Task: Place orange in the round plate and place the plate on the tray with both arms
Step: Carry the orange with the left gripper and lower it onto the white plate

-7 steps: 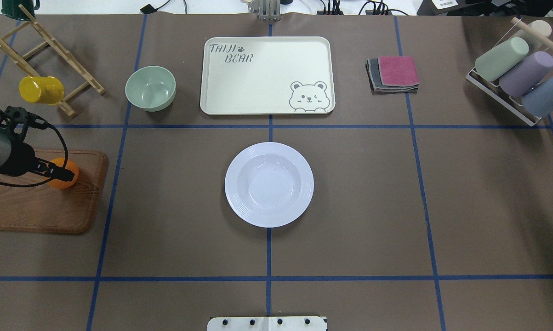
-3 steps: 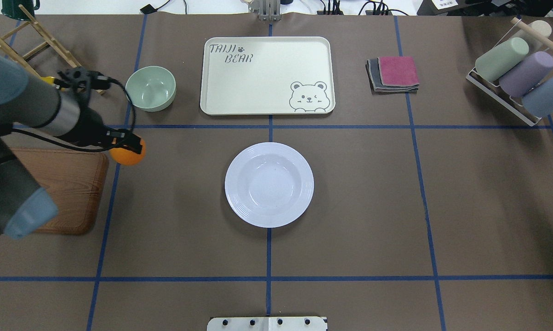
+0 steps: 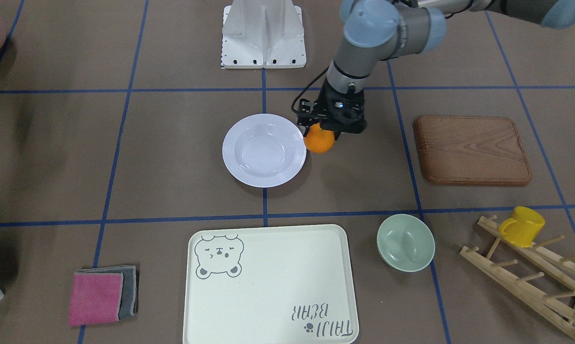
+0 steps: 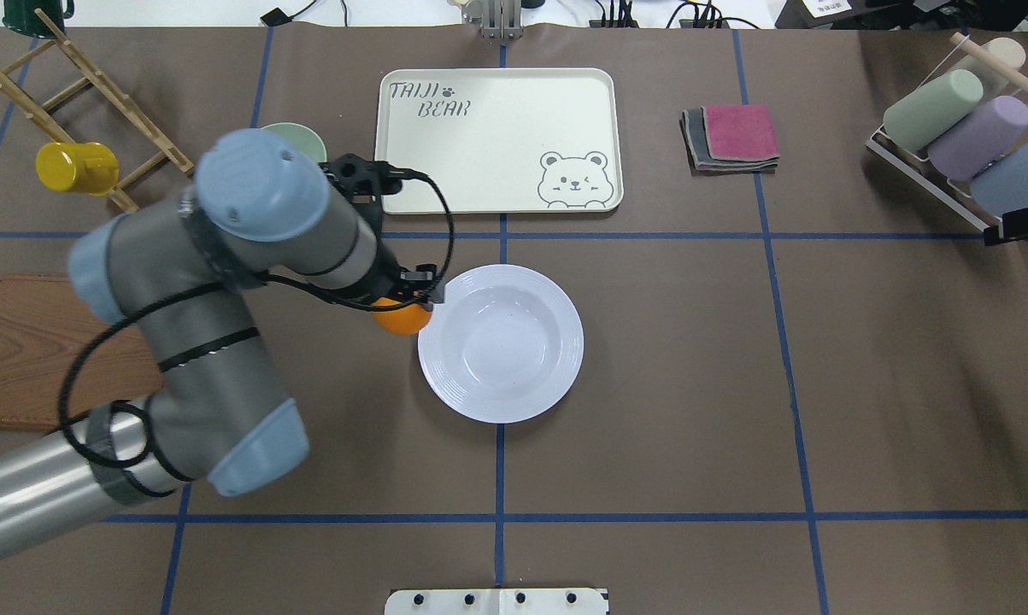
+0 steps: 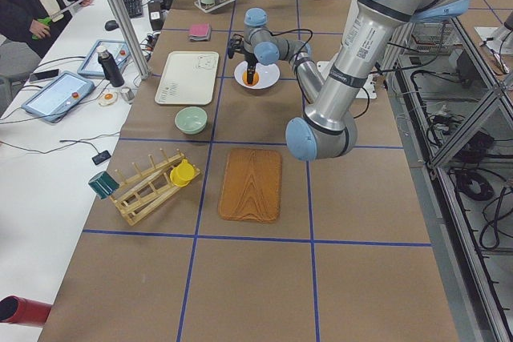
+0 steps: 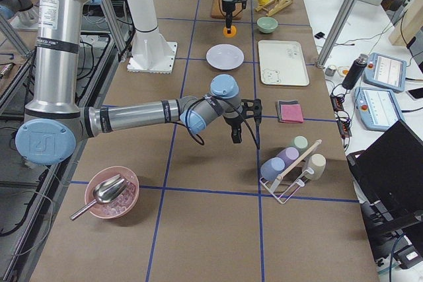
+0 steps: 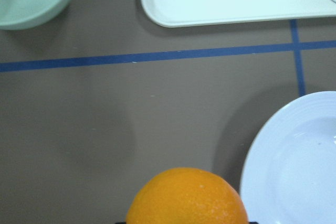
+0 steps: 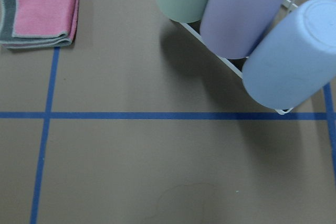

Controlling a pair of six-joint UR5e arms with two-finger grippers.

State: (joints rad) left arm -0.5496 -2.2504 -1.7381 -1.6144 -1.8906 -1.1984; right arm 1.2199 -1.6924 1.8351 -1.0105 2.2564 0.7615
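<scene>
Nearest the robot, the left arm (image 4: pixel 223 282) swung in over the left half of the bench (image 4: pixel 693 410). Beside its elbow, at the left edge, lay a wooden board (image 3: pixel 471 150) with nothing on it.

A little farther in, the left claw (image 3: pixel 323 130) pointed down and pinched the orange (image 3: pixel 319 142) from above, its fingers pressed against the fruit. The orange hung right at the left rim of the plate (image 4: pixel 565 342), beside the sunken centre and not over it. In the left wrist view we saw the fruit beside that rim, with brown bench between it and the tray. The plate sat at the middle of the bench on the centre blue line, and it was empty.

On the right half, the right claw (image 6: pixel 236 137) hung above bare bench, near the cup rack (image 4: pixel 979 137). We could not tell whether its fingers were spread or pressed together. Its wrist view looked down on the folded cloths (image 4: pixel 731 137) and three tilted cups.

Beyond the cross line, the tray (image 4: pixel 496 141) lay flat straight behind the plate, well apart from it, and nothing lay on it. A green bowl (image 3: pixel 406 241) stood just left of the tray. Farther left, a yellow mug (image 4: pixel 76 166) hung on a wooden peg rack (image 5: pixel 143 191). The cloths lay right of the tray, and the cup rack stood at the far right edge.
</scene>
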